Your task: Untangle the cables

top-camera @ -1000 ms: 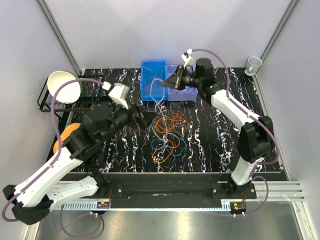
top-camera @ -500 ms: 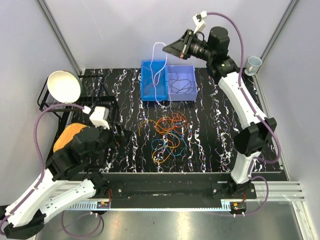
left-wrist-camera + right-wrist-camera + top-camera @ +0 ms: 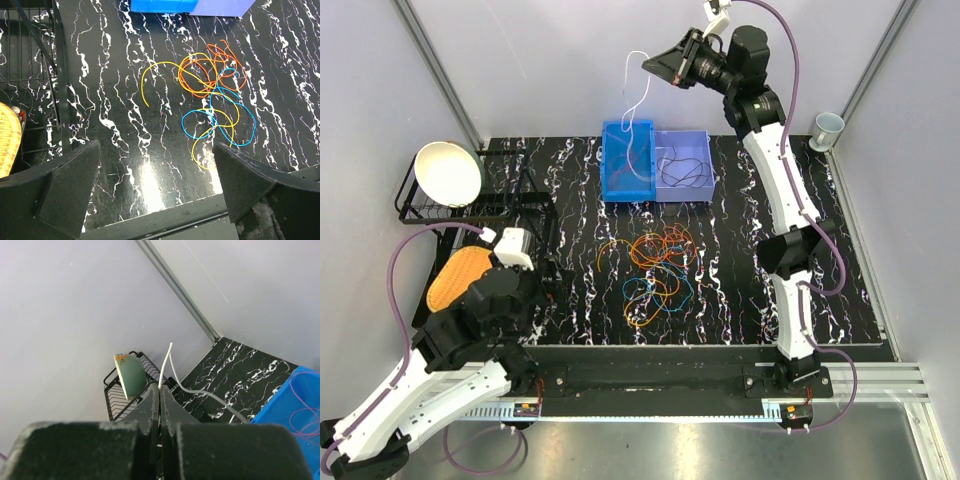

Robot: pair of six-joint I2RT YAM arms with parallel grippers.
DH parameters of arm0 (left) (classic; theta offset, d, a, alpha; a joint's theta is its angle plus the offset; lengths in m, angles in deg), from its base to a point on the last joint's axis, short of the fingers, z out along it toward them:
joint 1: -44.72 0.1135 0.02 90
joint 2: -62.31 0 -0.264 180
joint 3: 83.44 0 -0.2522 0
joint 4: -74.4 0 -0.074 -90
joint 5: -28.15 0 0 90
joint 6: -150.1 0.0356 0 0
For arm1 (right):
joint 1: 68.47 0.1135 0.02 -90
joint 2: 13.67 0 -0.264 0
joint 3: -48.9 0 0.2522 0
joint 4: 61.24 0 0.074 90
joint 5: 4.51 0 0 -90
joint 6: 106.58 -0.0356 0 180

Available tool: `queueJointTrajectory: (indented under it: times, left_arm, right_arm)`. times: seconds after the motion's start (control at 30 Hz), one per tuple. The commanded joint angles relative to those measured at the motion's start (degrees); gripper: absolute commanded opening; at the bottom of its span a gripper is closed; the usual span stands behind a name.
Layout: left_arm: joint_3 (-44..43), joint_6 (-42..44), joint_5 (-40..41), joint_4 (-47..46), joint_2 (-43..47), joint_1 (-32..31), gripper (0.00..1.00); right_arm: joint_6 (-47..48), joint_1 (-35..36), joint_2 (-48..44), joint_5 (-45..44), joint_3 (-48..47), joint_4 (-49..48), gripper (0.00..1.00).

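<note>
The cables (image 3: pixel 656 268) lie as a loose tangle of orange, yellow, blue and red loops mid-table, also seen in the left wrist view (image 3: pixel 212 95). My right gripper (image 3: pixel 650 66) is raised high above the far edge, shut on a white cable (image 3: pixel 638 92). That cable hangs down into the blue bin (image 3: pixel 610 160). In the right wrist view the white cable (image 3: pixel 168 360) rises from between the closed fingertips (image 3: pixel 160 388). My left gripper (image 3: pixel 546 278) hovers at the near left, open and holding nothing (image 3: pixel 156 150), well short of the tangle.
A lavender bin (image 3: pixel 682 133) beside the blue one holds a black cable (image 3: pixel 680 172). A wire rack (image 3: pixel 510 200) at the far left carries a white bowl (image 3: pixel 448 172); an orange woven disc (image 3: pixel 455 275) lies in front. A cup (image 3: pixel 827 127) stands at the far right.
My right arm has lifted the white cable further up, to high above the bins. My left arm has drawn back from the tangle to the near left, still open.
</note>
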Motion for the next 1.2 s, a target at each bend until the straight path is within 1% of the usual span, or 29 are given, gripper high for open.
queueJointTrajectory:
  times: [0.0,0.2,0.33,0.43,0.73,0.93,1.07,1.17]
  left_arm:
    - [-0.28,-0.27,1.84,-2.69,0.69,-0.19,0.99]
    - [-0.28,0.08,2.01,-2.69,0.51,-0.19,0.99]
    - [-0.28,-0.01,2.01,-2.78,0.77,-0.19,0.99]
    - [-0.28,-0.01,2.1,-2.69,1.04,-0.19,0.99]
    - [-0.28,-0.01,2.1,-2.78,0.51,-0.19,0.99]
    - [-0.28,0.08,1.92,-2.69,0.33,-0.19,0.99]
    - [-0.28,0.08,2.01,-2.69,0.25,-0.19,0.99]
    - [-0.28,0.17,2.01,-2.78,0.33,-0.11,0.99]
  right_arm:
    - [0.39,-0.34,1.63,-2.55,-4.49,-3.78,0.0]
    - [0.83,-0.34,4.44,-6.76,-4.05,-10.82,0.0]
    - [0.39,-0.34,8.73,-7.56,-4.05,-15.57,0.0]
    - [-0.4,-0.34,11.64,-8.0,-4.58,-17.25,0.0]
    - [0.47,-0.34,15.34,-7.91,-0.37,-17.69,0.0]
    - [1.7,-0.17,17.1,-9.31,-0.45,-17.17,0.0]
    - [2.32,-0.25,15.08,-8.88,-0.27,-16.46,0.0]
    - [3.54,-0.25,11.48,-9.14,0.34,-16.28,0.0]
